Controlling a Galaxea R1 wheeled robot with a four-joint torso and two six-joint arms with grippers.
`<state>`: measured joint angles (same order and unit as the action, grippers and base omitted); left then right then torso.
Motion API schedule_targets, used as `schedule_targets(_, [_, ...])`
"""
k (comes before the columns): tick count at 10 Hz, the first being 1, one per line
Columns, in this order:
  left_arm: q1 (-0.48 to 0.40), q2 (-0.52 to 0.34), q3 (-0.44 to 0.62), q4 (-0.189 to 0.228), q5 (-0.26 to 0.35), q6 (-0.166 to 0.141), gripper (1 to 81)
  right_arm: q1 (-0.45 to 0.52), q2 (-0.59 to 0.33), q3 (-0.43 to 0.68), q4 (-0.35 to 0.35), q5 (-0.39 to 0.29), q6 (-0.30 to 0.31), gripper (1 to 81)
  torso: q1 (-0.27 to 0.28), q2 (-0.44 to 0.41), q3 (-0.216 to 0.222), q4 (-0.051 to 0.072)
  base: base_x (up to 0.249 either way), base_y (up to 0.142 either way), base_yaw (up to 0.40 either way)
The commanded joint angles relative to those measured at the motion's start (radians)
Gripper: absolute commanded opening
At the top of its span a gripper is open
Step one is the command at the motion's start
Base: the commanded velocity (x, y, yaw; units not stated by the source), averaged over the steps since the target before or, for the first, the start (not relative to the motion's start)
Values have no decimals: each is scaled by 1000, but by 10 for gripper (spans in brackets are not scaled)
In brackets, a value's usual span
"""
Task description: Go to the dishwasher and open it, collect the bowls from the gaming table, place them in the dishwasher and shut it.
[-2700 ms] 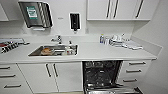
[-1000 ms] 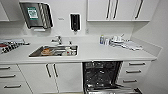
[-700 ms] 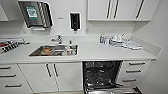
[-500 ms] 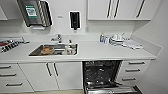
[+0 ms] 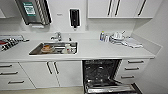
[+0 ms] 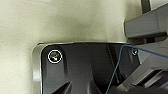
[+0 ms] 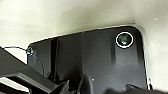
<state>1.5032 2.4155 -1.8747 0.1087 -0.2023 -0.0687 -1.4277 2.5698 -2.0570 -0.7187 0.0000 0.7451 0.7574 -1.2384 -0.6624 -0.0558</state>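
Observation:
The dishwasher (image 5: 100,72) stands open under the white counter (image 5: 105,51), right of the sink. Its dark interior with wire racks shows, and its door (image 5: 110,89) is folded down toward me at the lower edge of the head view. The bowls and the gaming table are out of view. Both wrist views look down past the robot's own dark plate at a pale speckled floor (image 6: 50,22) (image 7: 62,15).
A steel sink (image 5: 35,51) with an orange-brown dish and other dishes is set in the counter, with a tap (image 5: 58,36) behind. Dishes and cloths (image 5: 120,37) lie at the back right. White cupboard doors stand left of the dishwasher and white drawers right of it, and a wall closes the right.
The whole head picture has shifted only slightly, so the camera has moved a little. The dishwasher stays open as before.

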Motion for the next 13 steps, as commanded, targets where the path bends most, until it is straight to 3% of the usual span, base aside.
schedule_targets(1, [2,57,-91,14,57,0,811,31,14,-41,-10,12,2,811,-63,97,91,-21,0,0,0])
schedule_targets(2, [5,80,-121,14,57,0,811,31,23,-58,-14,14,2,811,-82,126,114,-2,0,0,0])
schedule_targets(6, [7,120,-153,12,66,0,811,32,71,-144,-15,14,-1,811,-174,267,244,-9,0,0,0])
schedule_targets(7, [7,128,-164,9,66,0,811,32,71,-147,-15,14,-1,811,-195,298,180,-9,0,0,0])
schedule_targets(10, [7,174,-235,2,66,0,811,28,78,-162,-13,14,0,811,-255,391,217,-9,0,0,0])
schedule_targets(13, [7,211,-296,2,66,0,811,22,124,-233,-10,14,2,811,-323,496,218,-9,0,0,0])
